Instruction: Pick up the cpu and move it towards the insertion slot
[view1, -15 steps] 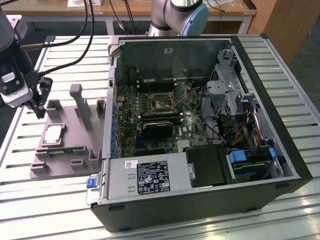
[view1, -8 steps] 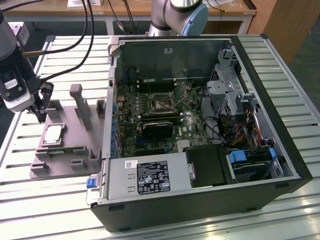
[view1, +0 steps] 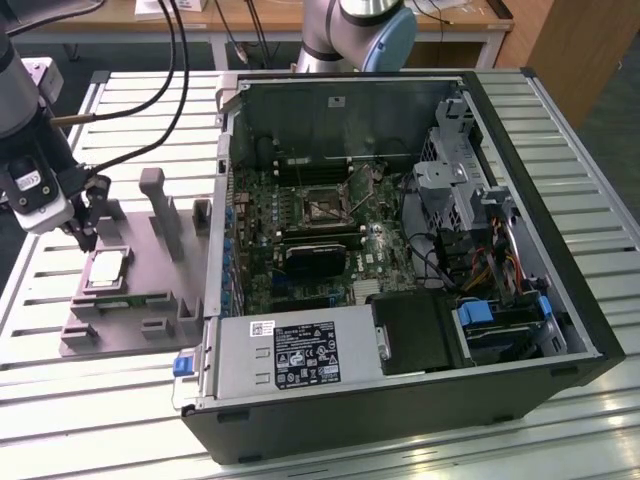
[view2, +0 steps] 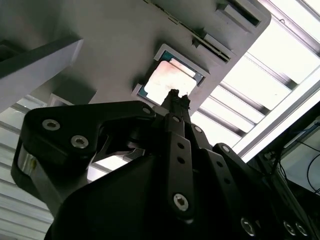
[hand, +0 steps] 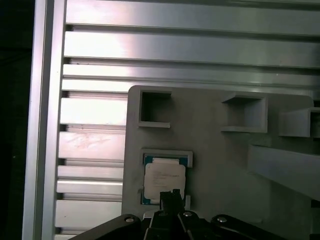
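Pincer (hand: 171, 196) closed over cpu (hand: 165, 177), in fixture (hand: 220, 170) recess

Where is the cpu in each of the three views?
Exterior view: the cpu on the grey fixture, at the exterior view's left, by the gripper.
Second wrist view: the cpu just past the gripper's tip.
First wrist view: the cpu in its recess, at the gripper's tip.
Shared landmark: the grey fixture.
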